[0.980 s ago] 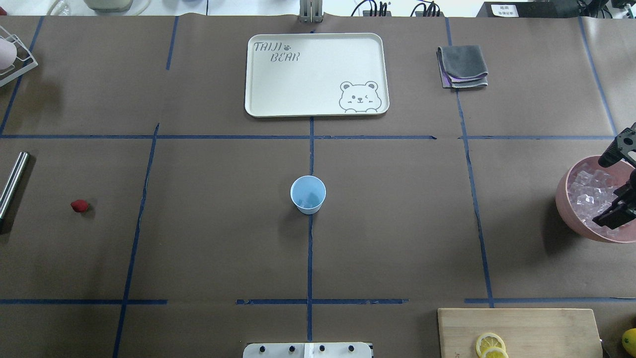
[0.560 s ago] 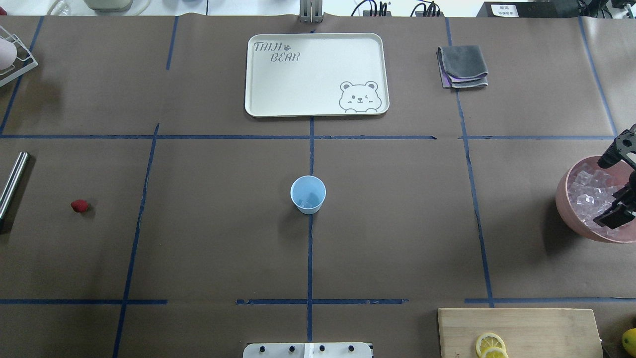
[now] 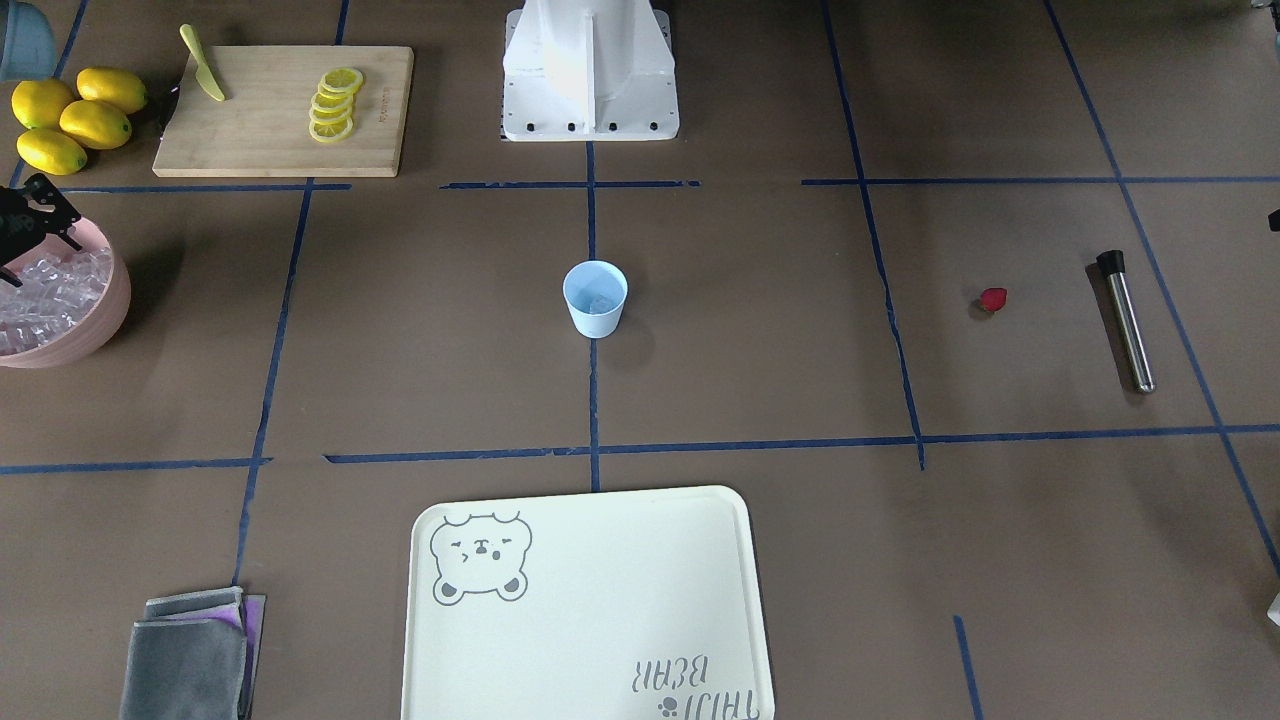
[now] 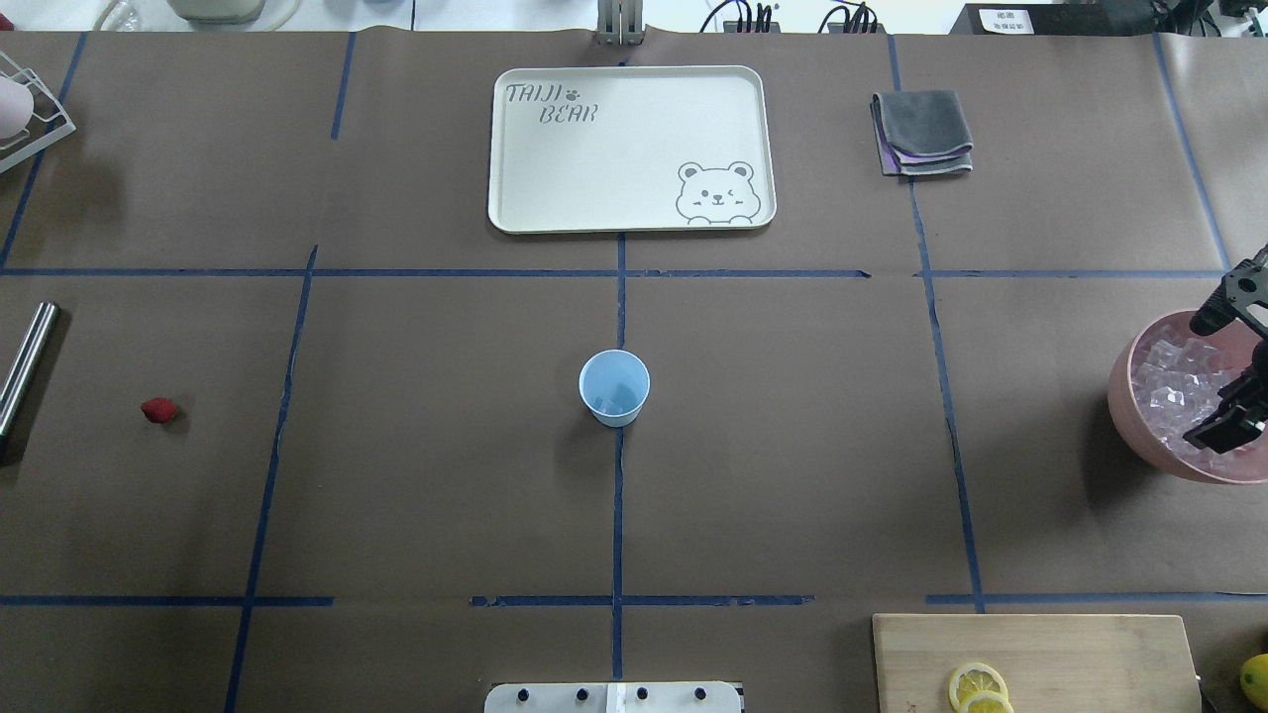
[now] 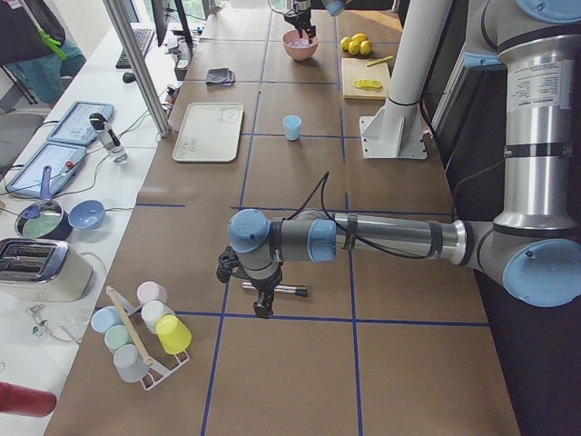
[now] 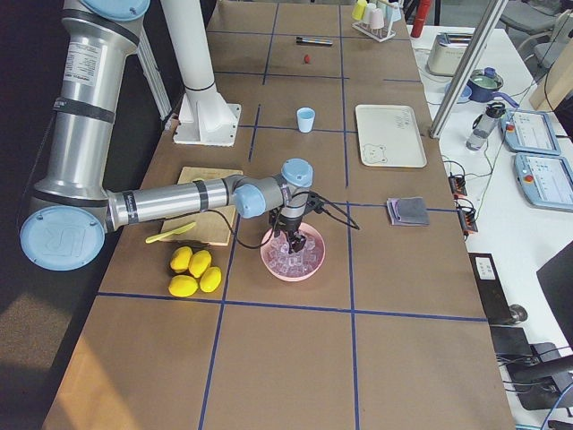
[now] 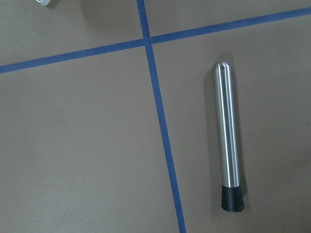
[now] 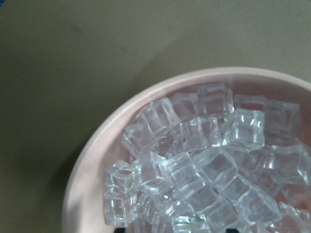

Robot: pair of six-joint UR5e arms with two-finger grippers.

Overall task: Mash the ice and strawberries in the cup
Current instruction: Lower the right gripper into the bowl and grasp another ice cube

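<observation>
Exterior left shows the left gripper (image 5: 260,305) — overhead exterior doesn't.

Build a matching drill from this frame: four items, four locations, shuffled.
Items:
1. cup
2. strawberry
3. ice
4. lemon slices

Locations:
A. in the pink bowl
B. on the wooden board
C. on the table near the steel rod
D. standing on the centre tape line

Pairs: 1-D, 2-C, 3-A, 4-B
</observation>
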